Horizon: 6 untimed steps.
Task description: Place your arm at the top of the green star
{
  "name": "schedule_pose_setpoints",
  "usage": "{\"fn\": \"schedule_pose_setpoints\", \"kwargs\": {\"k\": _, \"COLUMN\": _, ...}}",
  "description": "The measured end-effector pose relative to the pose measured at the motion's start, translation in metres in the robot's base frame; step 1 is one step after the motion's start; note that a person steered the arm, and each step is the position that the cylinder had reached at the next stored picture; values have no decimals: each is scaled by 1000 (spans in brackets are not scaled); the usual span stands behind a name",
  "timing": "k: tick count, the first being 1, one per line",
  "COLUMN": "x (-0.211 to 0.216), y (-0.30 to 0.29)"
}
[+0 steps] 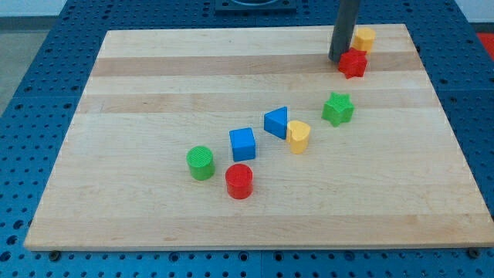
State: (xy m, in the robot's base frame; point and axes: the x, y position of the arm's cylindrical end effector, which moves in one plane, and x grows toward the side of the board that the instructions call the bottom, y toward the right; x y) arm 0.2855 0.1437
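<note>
Tip [336, 60] touching red plastic star [353, 63], well above green plastic star [338, 109]. Light, rigid, slides easily; no fingers, nothing clamped.

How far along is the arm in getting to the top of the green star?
Done: nothing yet. In hand: my tip sits near the view's top, beside the red star, well above the green star. Left: slide down the view to stop just above the green star.

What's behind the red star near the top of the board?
Behind the red star sits a yellow block, partly visible. My tip stands just left of the star; the rod hides part of the board.
</note>
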Motion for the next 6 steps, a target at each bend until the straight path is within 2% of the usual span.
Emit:
{"fn": "schedule_pose_setpoints", "kwargs": {"k": 4, "x": 32, "y": 11}}
{"fn": "schedule_pose_setpoints", "kwargs": {"k": 6, "x": 88, "y": -44}}
